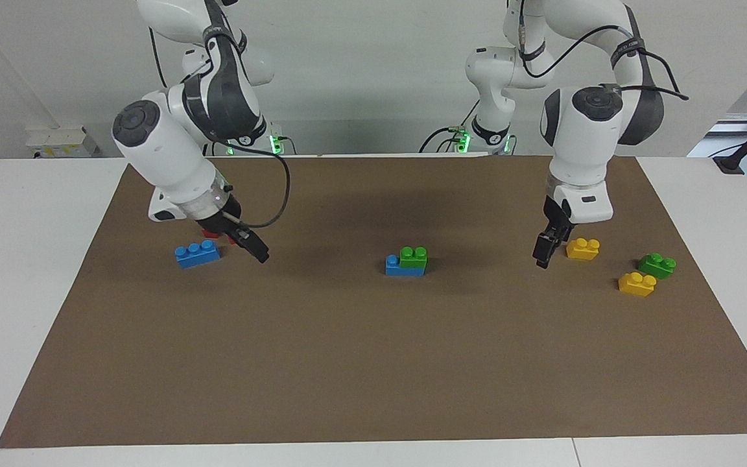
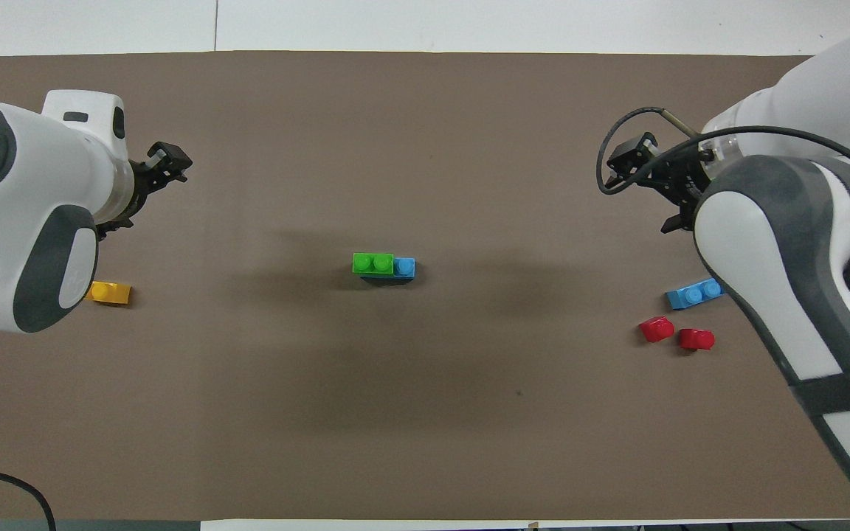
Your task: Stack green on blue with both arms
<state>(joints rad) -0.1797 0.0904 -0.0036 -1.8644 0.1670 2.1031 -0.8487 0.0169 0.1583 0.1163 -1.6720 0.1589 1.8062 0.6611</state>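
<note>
A green brick [image 1: 413, 257] [image 2: 372, 263] sits on a blue brick [image 1: 399, 267] [image 2: 404, 267] at the middle of the mat, leaving one blue stud bare at the right arm's end. Neither gripper touches this stack. My left gripper [image 1: 544, 250] [image 2: 146, 188] hangs open and empty over the mat beside a yellow brick [image 1: 583, 248]. My right gripper [image 1: 253, 248] [image 2: 643, 188] hangs open and empty beside a second blue brick [image 1: 198, 253] [image 2: 693, 294]. A second green brick [image 1: 657, 265] lies toward the left arm's end; the left arm hides it in the overhead view.
Two red pieces [image 2: 657, 329] [image 2: 696, 339] lie just nearer the robots than the second blue brick. A further yellow brick [image 1: 637, 284] lies beside the second green one. The brown mat [image 1: 373, 363] covers most of the white table.
</note>
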